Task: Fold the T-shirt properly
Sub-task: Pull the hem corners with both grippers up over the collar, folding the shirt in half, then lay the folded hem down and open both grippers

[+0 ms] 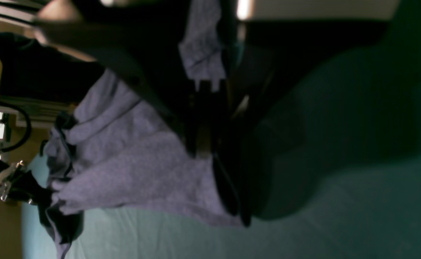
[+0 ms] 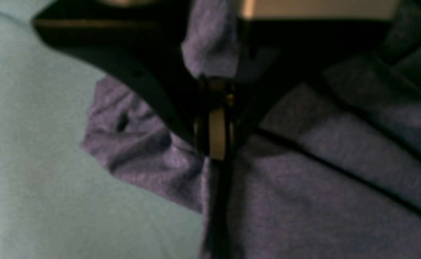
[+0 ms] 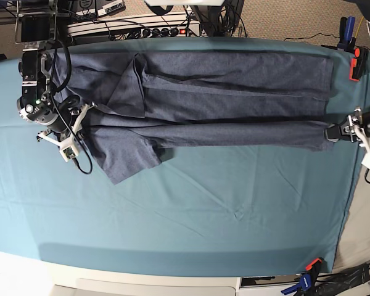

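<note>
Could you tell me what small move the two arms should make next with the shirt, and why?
Probably carry the pinched edge a little further across and lay it flat. Both the left gripper and the right gripper are shut on the T-shirt, stretched between them in a long band on the teal cloth, with one sleeve splayed out.
</note>
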{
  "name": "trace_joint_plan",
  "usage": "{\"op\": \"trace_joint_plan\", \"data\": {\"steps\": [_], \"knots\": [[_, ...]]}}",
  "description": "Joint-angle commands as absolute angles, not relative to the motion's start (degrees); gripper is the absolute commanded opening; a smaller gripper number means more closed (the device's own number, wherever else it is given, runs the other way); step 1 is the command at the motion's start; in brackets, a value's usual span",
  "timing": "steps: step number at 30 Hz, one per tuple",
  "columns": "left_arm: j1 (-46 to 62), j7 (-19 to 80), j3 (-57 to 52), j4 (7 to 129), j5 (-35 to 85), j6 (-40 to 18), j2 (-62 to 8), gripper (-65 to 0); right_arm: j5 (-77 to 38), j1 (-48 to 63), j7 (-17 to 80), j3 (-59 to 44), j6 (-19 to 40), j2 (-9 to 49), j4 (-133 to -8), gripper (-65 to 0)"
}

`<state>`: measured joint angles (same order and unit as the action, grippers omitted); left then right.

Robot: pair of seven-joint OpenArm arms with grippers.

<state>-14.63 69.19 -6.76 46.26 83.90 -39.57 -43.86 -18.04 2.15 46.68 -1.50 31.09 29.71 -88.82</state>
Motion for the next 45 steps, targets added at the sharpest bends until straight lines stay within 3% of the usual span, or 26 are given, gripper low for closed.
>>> {"op": "trace_joint_plan", "data": {"steps": [1, 19, 45], "knots": [[-15.7, 68.62, -7.16, 47.03, 85.0, -40.0, -46.33, -65.0, -17.54, 2.2, 46.83, -1.98, 30.63, 31.48, -90.24, -65.0], [-15.18, 70.74, -7.16, 47.03, 85.0, -40.0, -47.0, -65.0, -17.52, 12.71, 48.27, -6.87, 25.63, 34.13, -94.96, -65.0], [-10.26, 71.13, -7.16, 47.05, 85.0, -40.0, -46.94, -65.0, -17.65, 12.71, 53.93, -7.03, 24.51, 34.11, -94.96, -65.0]]}}
